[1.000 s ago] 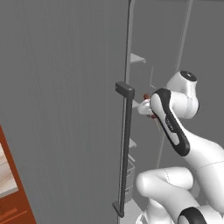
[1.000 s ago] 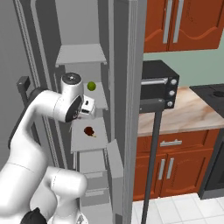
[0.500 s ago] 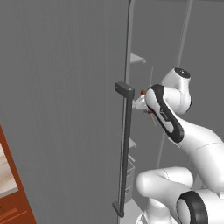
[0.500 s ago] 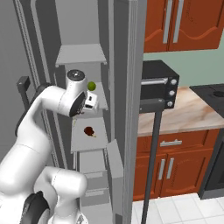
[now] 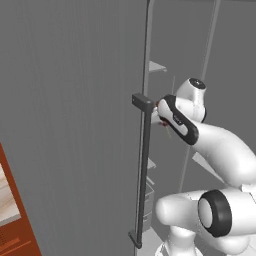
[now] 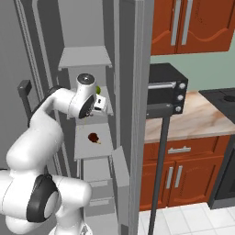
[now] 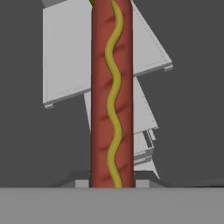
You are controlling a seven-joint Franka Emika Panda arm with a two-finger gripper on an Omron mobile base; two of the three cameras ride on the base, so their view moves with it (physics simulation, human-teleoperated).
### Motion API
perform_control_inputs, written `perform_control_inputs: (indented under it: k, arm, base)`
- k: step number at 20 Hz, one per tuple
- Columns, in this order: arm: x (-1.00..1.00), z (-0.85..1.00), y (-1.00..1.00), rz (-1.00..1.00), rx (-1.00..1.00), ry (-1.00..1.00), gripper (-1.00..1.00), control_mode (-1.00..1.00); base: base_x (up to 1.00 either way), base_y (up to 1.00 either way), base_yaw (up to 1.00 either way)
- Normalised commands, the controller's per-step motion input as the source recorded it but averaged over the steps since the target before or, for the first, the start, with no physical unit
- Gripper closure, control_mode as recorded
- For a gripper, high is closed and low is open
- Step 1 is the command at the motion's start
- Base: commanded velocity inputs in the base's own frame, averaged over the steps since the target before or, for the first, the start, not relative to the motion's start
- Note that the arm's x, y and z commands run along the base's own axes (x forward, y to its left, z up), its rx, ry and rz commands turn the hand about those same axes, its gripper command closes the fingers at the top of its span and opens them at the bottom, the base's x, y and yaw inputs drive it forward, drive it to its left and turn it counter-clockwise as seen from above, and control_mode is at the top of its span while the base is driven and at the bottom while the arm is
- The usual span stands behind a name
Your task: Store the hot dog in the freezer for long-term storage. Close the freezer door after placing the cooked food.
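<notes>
Inside the open freezer (image 6: 87, 55), level with the middle white shelf (image 6: 93, 140), the tool (image 6: 102, 104) holds the hot dog (image 7: 112, 94). From the hand view the sausage stands up between the two finger tips, which sit tight against its lower end, one on each side; a wavy yellow line runs along its reddish-brown length. Its far end reaches past the top edge of that view, over white shelves seen at a slant.

From the right base view the white arm reaches into the freezer from the lower left, its hand just above that middle shelf. A dark red lumpy food (image 6: 93, 137) lies on the shelf, below the tool and apart from it. A small round green fruit (image 6: 97, 89) shows just behind the wrist, on the shelf above.

From the left base view the freezer door (image 5: 70, 125) stands open, its flat grey face turned toward the camera, and its long dark bar handle (image 5: 144, 172) runs down just beside the arm. Right of the freezer, a black toaster oven (image 6: 167, 92) sits on the pale surface (image 6: 206, 119) over red-brown cabinets.
</notes>
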Motion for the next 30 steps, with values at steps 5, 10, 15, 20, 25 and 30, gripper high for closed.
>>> perform_control_inputs:
  k: [5, 10, 15, 20, 25, 30]
  arm:
    - [0.55, -0.15, 0.00, 0.00, 0.00, 0.01, 1.00, -1.00]
    - [0.55, -0.10, 0.00, 0.00, 0.00, 0.06, 1.00, -1.00]
    - [0.51, -0.03, 0.00, 0.00, 0.00, 0.09, 1.00, -1.00]
    - [0.23, -0.18, 0.08, 0.00, 0.00, 0.00, 1.00, -1.00]
    - [0.10, -0.32, 0.12, 0.00, 0.00, 0.00, 1.00, -1.00]
    - [0.15, -0.25, 0.07, 0.00, 0.00, 0.00, 1.00, -1.00]
  base:
    - [0.00, 0.00, 0.00]
    - [0.00, 0.00, 0.00]
    - [0.00, 0.00, 0.00]
    - [0.00, 0.00, 0.00]
    - [0.00, 0.00, 0.00]
    - [0.00, 0.00, 0.00]
